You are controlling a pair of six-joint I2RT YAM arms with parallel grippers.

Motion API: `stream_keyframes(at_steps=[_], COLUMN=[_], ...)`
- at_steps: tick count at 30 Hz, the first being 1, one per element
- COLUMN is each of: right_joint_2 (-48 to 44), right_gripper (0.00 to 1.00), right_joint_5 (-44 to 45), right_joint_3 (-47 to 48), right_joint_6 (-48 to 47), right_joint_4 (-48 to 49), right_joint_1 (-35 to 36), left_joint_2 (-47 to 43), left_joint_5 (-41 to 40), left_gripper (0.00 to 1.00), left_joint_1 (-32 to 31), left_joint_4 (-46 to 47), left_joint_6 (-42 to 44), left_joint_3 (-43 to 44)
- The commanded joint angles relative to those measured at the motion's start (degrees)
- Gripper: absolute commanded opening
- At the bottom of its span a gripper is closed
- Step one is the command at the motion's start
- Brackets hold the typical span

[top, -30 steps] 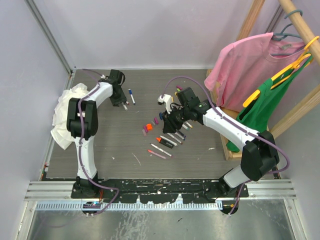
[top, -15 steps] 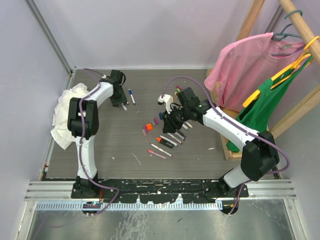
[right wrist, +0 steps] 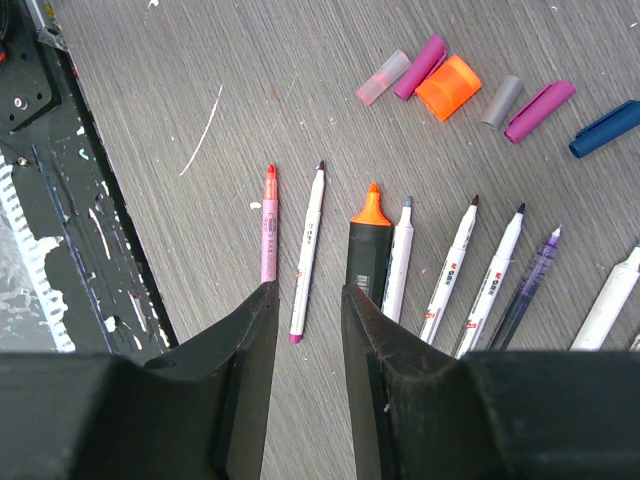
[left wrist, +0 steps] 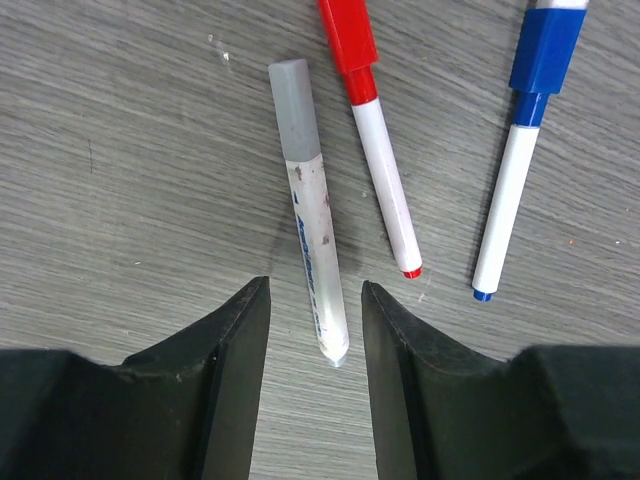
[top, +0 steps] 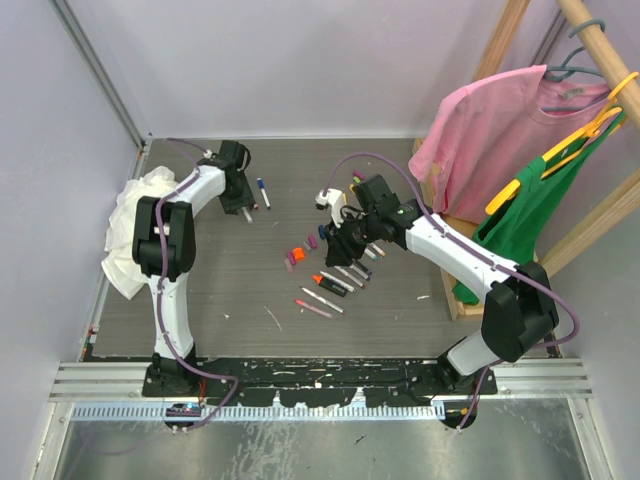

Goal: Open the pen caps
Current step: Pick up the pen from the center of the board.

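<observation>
Grained grey tabletop [left wrist: 120, 150], left end effector [left wrist: 315, 285] parted astride slim grey-capped pen [left wrist: 309, 215], right end effector [right wrist: 306, 290] parted (empty).

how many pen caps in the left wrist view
3, all on pens: grey cap centre, red cap beside it, blue cap far right. More may be off-frame.
</observation>
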Motion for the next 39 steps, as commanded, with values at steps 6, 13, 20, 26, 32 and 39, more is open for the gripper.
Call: stream_keyframes(at_steps=[6, 13, 20, 26, 32, 39], right_joint_2=[-2.7, -2.7, -2.8, -3.1, -3.3, -5.1], right_gripper=[0.37, 0.37, 0.37, 0.37, 0.37, 0.37], right_joint_5=[-1.3, -1.5, -1.8, -2.6, -4.6, -8.7], right_joint_3=[-0.1, -0.1, -0.2, -0.3, -0.4, -1.1], right_joint_6=[-1.0, -1.1, -1.2, -1.3, -1.2, -0.1], right_joint_4=[0.7, 0.8, 0.8, 0.7, 0.8, 2.0], right_joint_1=[-0.2, -0.2, -0.2, -0.2, -0.2, -1.2], left_joint_2=[1.9, 2.8, 2.5, -0.8, -6.9, -20.3], left_joint_5=[-0.6, -1.7, -2.6, -5.1, -6.5, -0.8], left_gripper=[0.43, 0.41, 0.21, 0.07, 0.00, 0.00], left_joint_1=[0.1, 0.0, 0.1, 0.1, 0.1, -0.3], left_joint_4=[-1.6, -3.0, -3.2, -1.6, 1.7, 11.6], left_joint_6=[1.1, 2.2, 2.7, 2.8, 2.6, 0.9], left_joint_3=[3.5, 3.6, 2.3, -1.3, -7.2, -21.4])
